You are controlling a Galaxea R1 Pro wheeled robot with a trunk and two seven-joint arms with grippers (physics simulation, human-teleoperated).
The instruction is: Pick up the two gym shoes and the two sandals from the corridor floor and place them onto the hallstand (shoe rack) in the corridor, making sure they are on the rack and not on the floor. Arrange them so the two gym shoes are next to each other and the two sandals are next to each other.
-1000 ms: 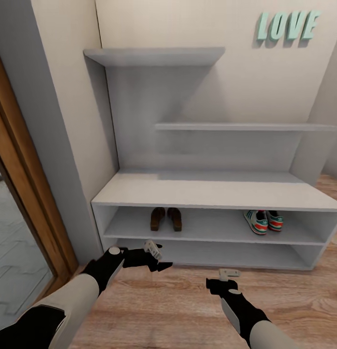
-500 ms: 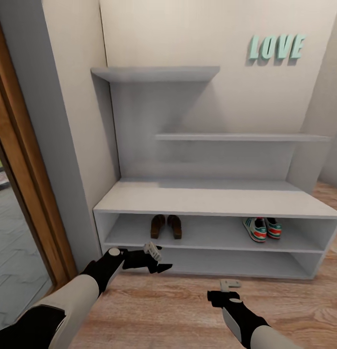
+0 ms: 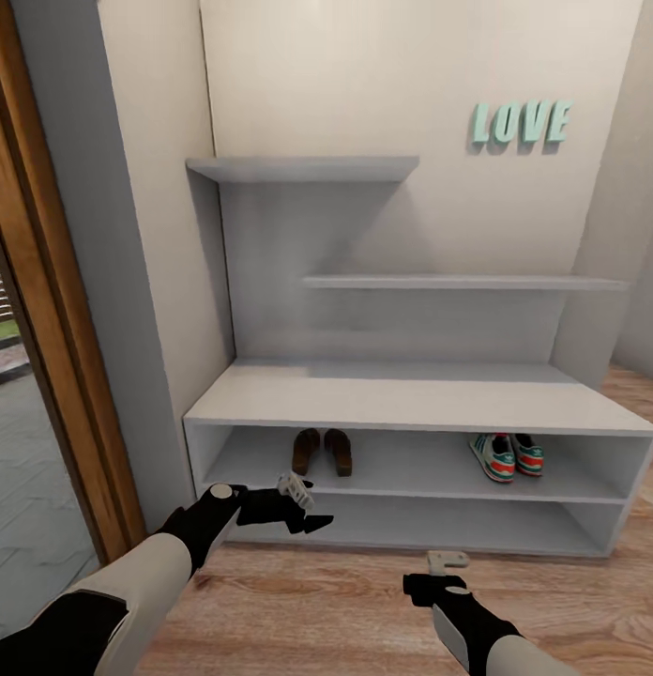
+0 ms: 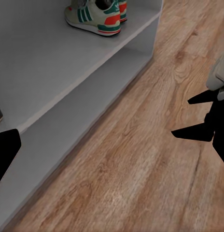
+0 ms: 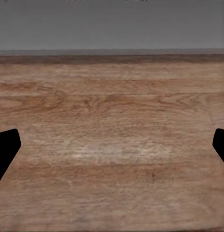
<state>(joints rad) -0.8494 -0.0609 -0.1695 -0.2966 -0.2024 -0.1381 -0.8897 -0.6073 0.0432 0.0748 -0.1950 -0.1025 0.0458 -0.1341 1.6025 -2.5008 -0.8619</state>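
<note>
Already the sandals (image 3: 323,451) and gym shoes (image 3: 506,455) sit paired on the hallstand (image 3: 411,399), its upper slot. Left gripper (image 3: 303,507) and right gripper (image 3: 446,563) hang before it, apparently spread, holding nothing.

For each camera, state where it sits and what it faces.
Head view: high, looking down at the pale grey hallstand; both arms, left gripper, right gripper.
Left wrist view: low, along the rack front; white green-striped gym shoes, dark fingertips.
Right wrist view: faces wood-plank floor; fingertips.
Shared: gym shoes in head and left wrist views.
</note>
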